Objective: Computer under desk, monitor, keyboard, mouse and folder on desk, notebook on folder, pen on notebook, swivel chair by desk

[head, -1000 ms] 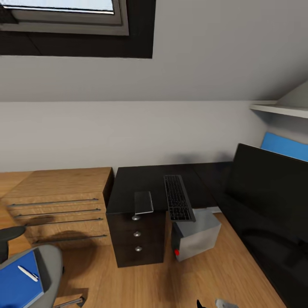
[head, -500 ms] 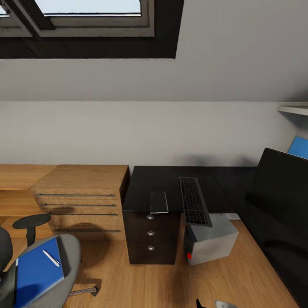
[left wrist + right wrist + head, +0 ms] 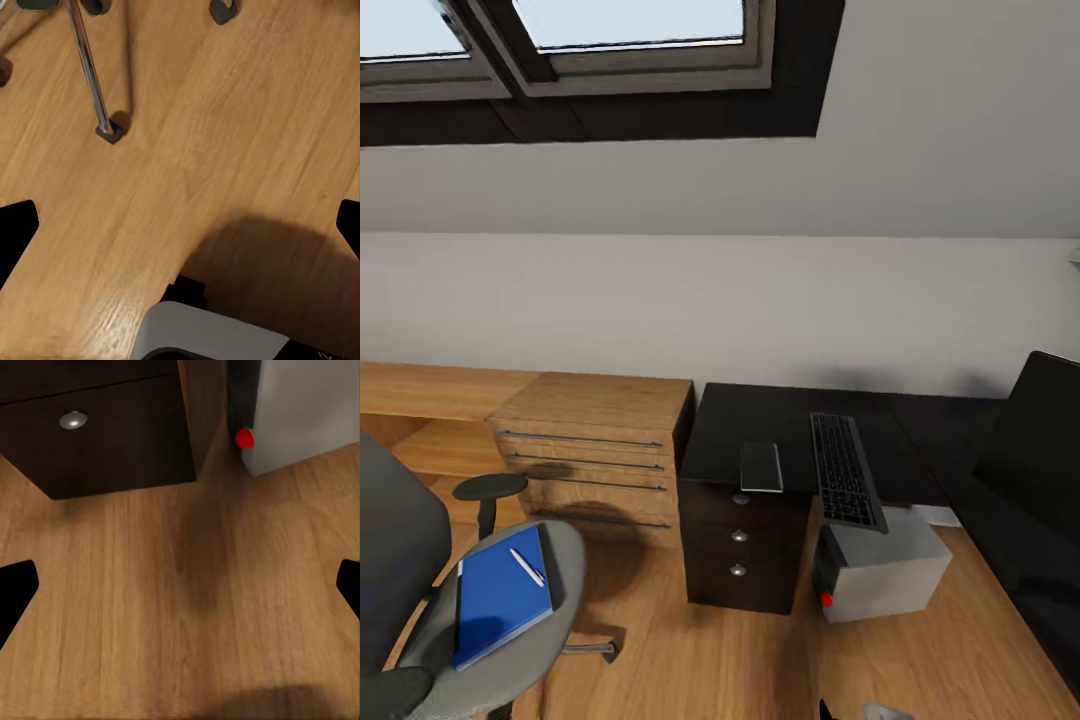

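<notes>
- Head view: the desk [image 3: 790, 430], a glossy black top, stood against the far wall, its three-drawer unit [image 3: 745, 545] at the left end.
- Head view: the keyboard [image 3: 846, 483] lay on the desk with its near end overhanging the edge. The notebook [image 3: 761, 466] lay just left of it, above the drawers.
- Head view: the computer [image 3: 885, 574] sat on the wooden floor [image 3: 690, 660] right of the drawer unit, partly under the desk, its red light facing the near left.
- Head view: the monitor [image 3: 1040, 470] showed as a dark slab at the right edge; its stand was cut off.
- Head view: the swivel chair [image 3: 450, 590] stood at the near left, well apart from the desk. The folder [image 3: 495, 600] lay on its seat, and the pen [image 3: 527, 567] rested on the folder.
- Head view: a light-wood drawer chest [image 3: 595, 455] stood just left of the desk, below a skylight window [image 3: 590, 40].
- Left wrist view: the left gripper [image 3: 180, 232] pointed at bare floor; dark finger tips showed at both picture edges, set wide apart. A chrome chair leg [image 3: 90, 71] ended in a castor, and a pale grey part, probably the robot's own, lay near.
- Right wrist view: the right gripper [image 3: 180, 589] likewise stood wide, holding nothing, over the floor. Beyond it were the bottom drawer with its silver knob [image 3: 73, 420] and the computer's red light.
</notes>
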Tool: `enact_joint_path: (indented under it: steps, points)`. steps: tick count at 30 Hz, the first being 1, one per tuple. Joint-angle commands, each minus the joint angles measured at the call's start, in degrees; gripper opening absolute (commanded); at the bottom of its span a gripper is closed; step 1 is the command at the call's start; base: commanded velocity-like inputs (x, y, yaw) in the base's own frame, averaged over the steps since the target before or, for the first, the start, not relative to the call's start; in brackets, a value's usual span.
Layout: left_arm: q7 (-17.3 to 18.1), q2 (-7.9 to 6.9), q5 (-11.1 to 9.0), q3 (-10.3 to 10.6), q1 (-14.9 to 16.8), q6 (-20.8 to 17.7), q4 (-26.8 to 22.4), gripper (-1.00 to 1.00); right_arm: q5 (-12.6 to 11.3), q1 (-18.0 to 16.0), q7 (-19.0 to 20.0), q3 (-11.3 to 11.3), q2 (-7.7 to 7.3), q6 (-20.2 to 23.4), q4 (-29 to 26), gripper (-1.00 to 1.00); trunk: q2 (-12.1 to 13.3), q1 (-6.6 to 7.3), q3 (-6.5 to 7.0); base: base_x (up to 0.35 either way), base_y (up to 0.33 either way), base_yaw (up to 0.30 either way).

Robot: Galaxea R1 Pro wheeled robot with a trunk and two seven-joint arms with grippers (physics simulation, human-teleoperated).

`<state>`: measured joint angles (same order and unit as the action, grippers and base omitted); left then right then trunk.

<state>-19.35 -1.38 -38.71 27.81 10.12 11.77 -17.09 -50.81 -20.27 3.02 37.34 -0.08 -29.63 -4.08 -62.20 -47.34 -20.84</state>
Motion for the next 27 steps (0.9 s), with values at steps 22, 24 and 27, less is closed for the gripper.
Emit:
enact_joint_path:
  steps: [22,24,27]
  points:
    - [-0.43,0.05,-0.96,0.02,0.06,10.19,0.55,1.0,-0.43,-0.03,0.32,0.36,0.01,-0.17,0.03,1.0,-0.04,0.02,-0.08,-0.279,-0.155,0.005]
    - [-0.43,0.06,-0.89,0.04,0.07,10.39,0.61,1.0,-0.43,-0.03,0.33,0.37,0.04,-0.25,0.03,1.0,-0.04,0.02,-0.08,-0.277,-0.206,0.0]
    - [-0.43,0.06,-0.86,0.05,0.06,10.46,0.64,1.0,-0.38,-0.03,0.38,0.37,0.06,-0.8,0.03,1.0,-0.04,0.02,-0.08,-0.277,-0.205,0.0]
